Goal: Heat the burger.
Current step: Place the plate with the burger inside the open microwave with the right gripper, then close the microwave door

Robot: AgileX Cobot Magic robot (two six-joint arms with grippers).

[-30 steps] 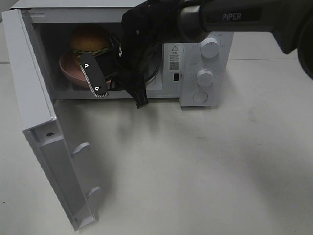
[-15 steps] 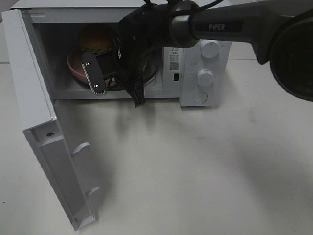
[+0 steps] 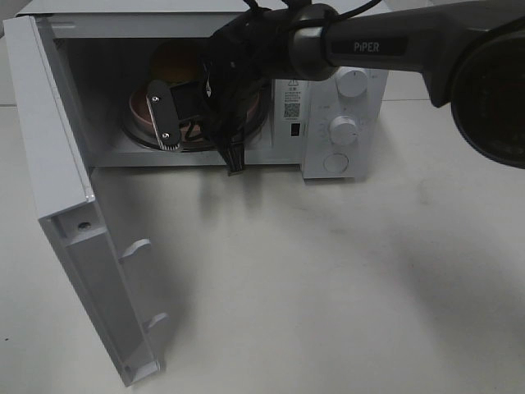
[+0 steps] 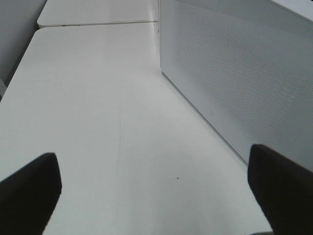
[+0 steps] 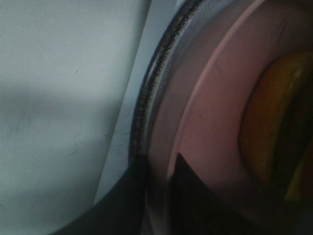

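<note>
The burger (image 5: 266, 132) lies off to the right in the right gripper's wrist view, deeper inside the microwave (image 3: 344, 90), on the pink plate (image 5: 210, 122). Nearest, the two dark fingers straddle the plate's near rim, just over the edge of the glass turntable (image 5: 146, 98). I cannot tell whether they pinch it or stand just clear of it. Beyond the rim comes bare plate, then the bun. Backing straight out, away from the burger, looks the safe line. The left gripper (image 4: 155, 191) hangs spread wide and empty beside the oven's outer wall, well away.
</note>
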